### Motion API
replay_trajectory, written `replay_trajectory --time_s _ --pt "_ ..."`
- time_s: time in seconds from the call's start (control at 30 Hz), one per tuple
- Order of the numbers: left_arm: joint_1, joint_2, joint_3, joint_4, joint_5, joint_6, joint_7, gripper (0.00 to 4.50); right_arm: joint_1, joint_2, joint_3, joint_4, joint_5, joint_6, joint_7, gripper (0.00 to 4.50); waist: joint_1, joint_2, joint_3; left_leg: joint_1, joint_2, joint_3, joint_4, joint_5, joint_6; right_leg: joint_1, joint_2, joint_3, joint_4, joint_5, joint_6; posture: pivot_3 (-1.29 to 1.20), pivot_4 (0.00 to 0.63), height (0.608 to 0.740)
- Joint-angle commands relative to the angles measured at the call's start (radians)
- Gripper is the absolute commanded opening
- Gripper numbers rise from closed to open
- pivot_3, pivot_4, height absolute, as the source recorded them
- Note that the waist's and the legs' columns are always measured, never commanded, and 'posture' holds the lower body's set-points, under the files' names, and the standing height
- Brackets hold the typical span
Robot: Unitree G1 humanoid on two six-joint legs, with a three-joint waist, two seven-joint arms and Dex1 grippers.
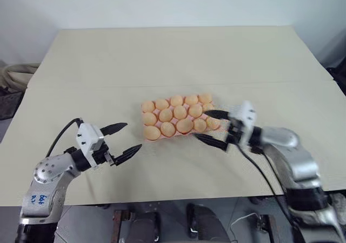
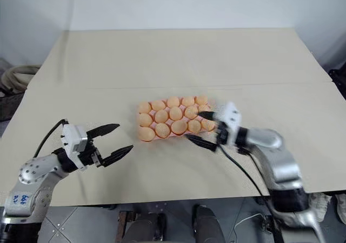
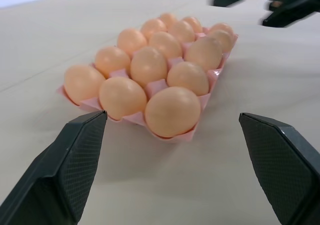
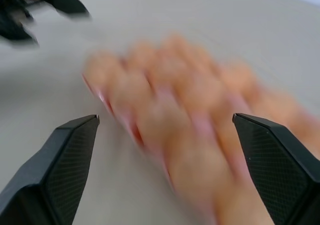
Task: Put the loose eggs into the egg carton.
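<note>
The pink egg carton (image 3: 174, 136) lies at the middle of the beige table. Pale orange eggs (image 1: 180, 112) sit in its cups, and every egg I see is in a cup. My left gripper (image 1: 131, 136) hovers open and empty to the left of the carton's near left corner, pointing at it. In the left wrist view its fingers (image 3: 65, 170) frame the nearest egg (image 3: 172, 111) from a distance. My right gripper (image 1: 200, 124) is open and empty at the carton's near right corner. Its upper fingertip reaches over the carton's right end. The right wrist view is motion-blurred.
The table (image 1: 178, 54) is made of two beige boards with a seam running across behind the carton. A coiled hose (image 1: 16, 73) lies off the far left corner and a dark object (image 1: 339, 74) off the right edge. A black cable (image 1: 259, 173) hangs from my right wrist.
</note>
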Motion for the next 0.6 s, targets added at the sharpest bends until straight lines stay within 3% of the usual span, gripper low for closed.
replay_trajectory --time_s 0.03,0.17,0.6 --pt "-0.017 0.020 -0.005 0.030 0.021 -0.039 -0.029 4.50 0.061 -0.034 -0.121 0.013 0.040 -0.101 0.019 4.46 -0.007 0.000 0.000 0.000 0.000 0.002 0.000 0.000 0.000 0.000 0.000 0.000 0.000 0.000 0.000 0.00 0.150 0.740" --pt "-0.023 0.032 -0.002 0.063 0.031 -0.058 -0.047 4.50 0.129 -0.064 -0.197 0.076 0.071 -0.128 0.038 4.46 -0.002 0.000 0.000 0.005 0.001 0.004 0.000 0.003 0.000 0.004 0.000 0.000 0.000 0.000 -0.001 0.00 0.150 0.740" --pt "0.019 0.056 0.024 0.050 0.038 -0.077 -0.041 4.50 0.099 -0.071 -0.183 0.154 0.048 -0.191 0.025 4.46 -0.001 0.000 0.000 0.008 0.002 0.004 0.000 0.004 0.000 0.008 -0.001 0.001 -0.003 0.001 -0.004 0.00 0.150 0.740"
